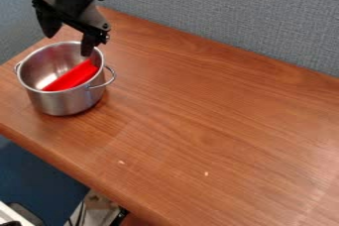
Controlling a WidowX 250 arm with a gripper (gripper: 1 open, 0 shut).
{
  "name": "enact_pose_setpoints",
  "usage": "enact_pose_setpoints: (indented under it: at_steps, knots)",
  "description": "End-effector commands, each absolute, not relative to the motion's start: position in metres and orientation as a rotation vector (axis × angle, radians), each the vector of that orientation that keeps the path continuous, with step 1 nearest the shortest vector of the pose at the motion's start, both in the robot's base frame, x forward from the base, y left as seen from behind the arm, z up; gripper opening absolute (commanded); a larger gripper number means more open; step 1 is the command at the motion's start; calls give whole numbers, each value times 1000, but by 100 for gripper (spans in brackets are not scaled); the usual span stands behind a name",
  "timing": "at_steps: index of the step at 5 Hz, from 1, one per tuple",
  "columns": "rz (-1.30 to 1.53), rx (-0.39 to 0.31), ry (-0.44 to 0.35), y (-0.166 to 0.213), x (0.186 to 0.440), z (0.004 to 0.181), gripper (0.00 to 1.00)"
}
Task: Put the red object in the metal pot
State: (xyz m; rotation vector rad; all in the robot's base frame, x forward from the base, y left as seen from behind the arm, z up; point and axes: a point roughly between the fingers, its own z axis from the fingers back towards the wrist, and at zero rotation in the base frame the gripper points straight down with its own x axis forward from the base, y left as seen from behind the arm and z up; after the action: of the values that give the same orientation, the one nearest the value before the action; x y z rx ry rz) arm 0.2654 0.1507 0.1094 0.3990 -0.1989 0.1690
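Metal pot sits near the left end of the wooden table, close to the left edge. Shiny straight wall, rolled rim, small loop handle on the side facing right.

Red object lies inside the pot. It rests slantwise, upper end leaning against the inner wall on the handle side, lower end toward the pot floor. A white reflection shows on the pot bottom beside it. The block is fully within the rim; nothing else touches it.

Gripper, black, hangs above and just behind the pot, clear of the rim. Fingers are spread apart and empty: one finger points down on the right of the pot's centre, the other sits further left and higher. Nothing is pinched between them. No contact with pot or block.

Behind the pot, a grey-blue textured wall runs along the table's far edge. To the right of the pot the tabletop shows plain wood grain with a few small pale specks toward the near edge.
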Motion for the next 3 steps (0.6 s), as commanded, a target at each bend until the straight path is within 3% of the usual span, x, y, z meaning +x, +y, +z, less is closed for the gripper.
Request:
enact_pose_setpoints:
  at_steps: [1,2,3]
  knots:
    - [208,397,-226,155,270,141,100]
    - [262,349,-235,155,272,168,100]
    - [259,313,-225,162,269,185,100]
